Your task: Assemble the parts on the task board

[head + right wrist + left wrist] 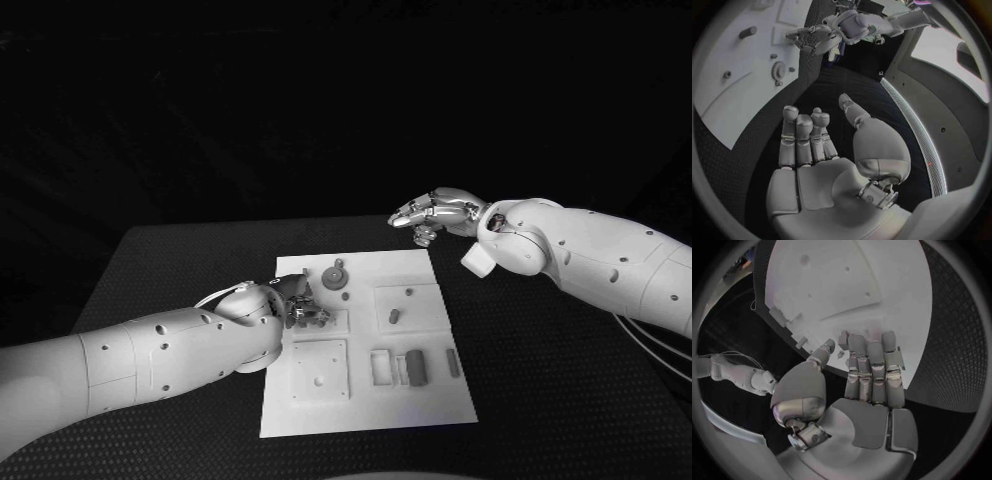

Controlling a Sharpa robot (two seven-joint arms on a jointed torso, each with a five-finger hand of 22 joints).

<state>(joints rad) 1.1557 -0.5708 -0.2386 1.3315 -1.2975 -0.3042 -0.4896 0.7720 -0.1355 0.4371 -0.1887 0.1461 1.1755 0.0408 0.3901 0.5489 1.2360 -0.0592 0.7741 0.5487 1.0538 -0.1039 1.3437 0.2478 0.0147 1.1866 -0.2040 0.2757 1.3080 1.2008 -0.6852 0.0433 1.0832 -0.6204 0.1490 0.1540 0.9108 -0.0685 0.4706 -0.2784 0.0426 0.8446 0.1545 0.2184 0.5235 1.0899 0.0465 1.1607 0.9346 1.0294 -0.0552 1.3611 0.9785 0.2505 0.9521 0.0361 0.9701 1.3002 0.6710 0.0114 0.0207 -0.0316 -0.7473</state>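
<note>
While the left robot hand (296,300) rests empty, fingers apart, on the task board (433,400), the right robot hand (430,214) hovers empty beyond its far edge.

Task board (368,400) mid-table (173,260) — parts (415,366) seemingly on it.

Robot lab bench: black table (562,400) mid-frame, white task board (433,400) at centre, dark backdrop across upper frame.

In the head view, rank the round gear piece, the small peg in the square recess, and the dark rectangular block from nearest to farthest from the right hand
From the right hand:
1. Small peg, mid-board in its recess.
2. Round gear piece, at the board's far end.
3. Dark rectangular block, toward the near edge.
</note>
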